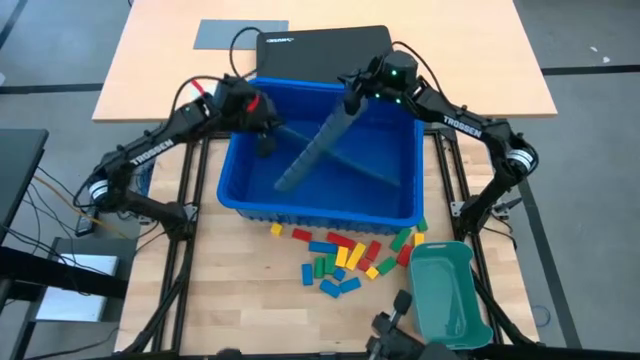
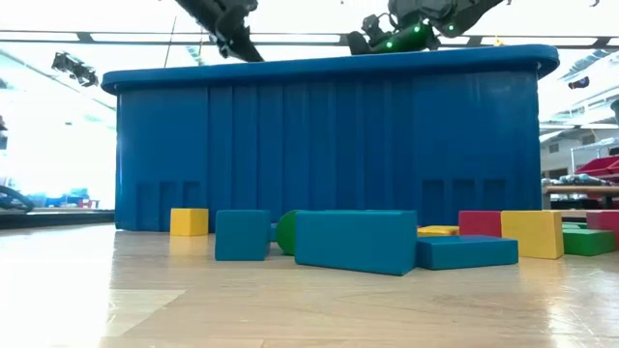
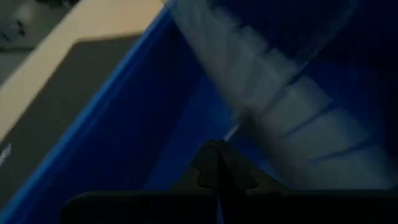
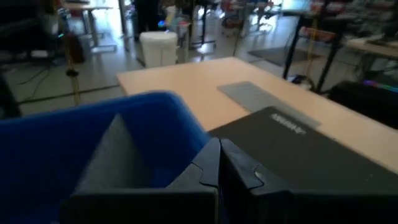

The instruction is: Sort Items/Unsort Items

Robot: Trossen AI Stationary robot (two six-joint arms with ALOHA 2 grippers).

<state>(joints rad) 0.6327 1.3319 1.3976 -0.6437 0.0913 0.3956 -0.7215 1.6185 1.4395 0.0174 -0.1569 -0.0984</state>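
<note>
Wooden tabletop, blocks (image 1: 350,258) scattered (outside bin (image 1: 320,205)), well below left gripper (image 1: 265,140), right gripper (image 1: 352,100), both closed

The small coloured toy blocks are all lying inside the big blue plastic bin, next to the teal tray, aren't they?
Not quite. The small coloured toy blocks lie on the wooden table outside the big blue plastic bin, in front of its wall, as the high view shows. They are indeed next to the teal oblong plastic tray. Inside the bin only grey slotted divider sheets show.
</note>
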